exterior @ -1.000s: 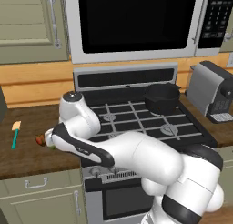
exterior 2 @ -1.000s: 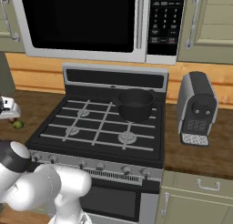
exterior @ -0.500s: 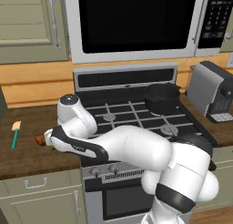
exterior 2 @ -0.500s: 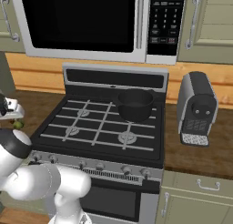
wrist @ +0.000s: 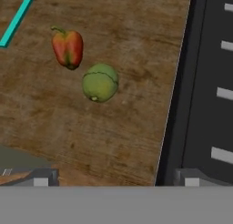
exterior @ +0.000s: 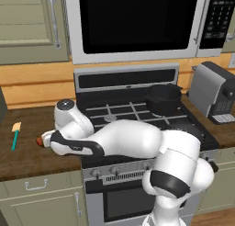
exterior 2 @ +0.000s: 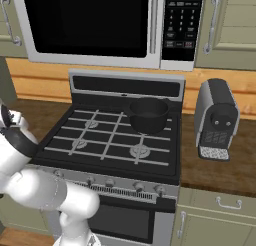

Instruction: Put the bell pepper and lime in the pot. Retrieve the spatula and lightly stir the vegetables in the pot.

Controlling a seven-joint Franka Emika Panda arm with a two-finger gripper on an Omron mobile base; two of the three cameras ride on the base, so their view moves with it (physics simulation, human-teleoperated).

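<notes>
In the hand view the red-orange bell pepper [wrist: 68, 48] and the round green lime [wrist: 100, 83] lie side by side on the wooden counter, a little apart. My gripper [wrist: 116, 178] hovers above them, open wide, with nothing between its fingertips [wrist: 43, 177]. The spatula's teal handle [wrist: 18, 18] crosses the top left corner. In the left base view the spatula [exterior: 16, 134] lies on the counter left of the stove, and the bell pepper [exterior: 39, 141] peeks out beside my hand. The black pot [exterior: 163, 98] [exterior 2: 148, 115] stands on the stove's back right burner.
The black stove edge [wrist: 200, 82] runs right of the vegetables. A coffee machine [exterior 2: 216, 120] stands on the counter right of the stove. A microwave [exterior: 133, 23] hangs above the burners. My arm stretches low across the stove's front left corner [exterior: 114, 142].
My arm has leaned further left and lower over the counter. The gripper stays open. Pepper, spatula and pot have not moved.
</notes>
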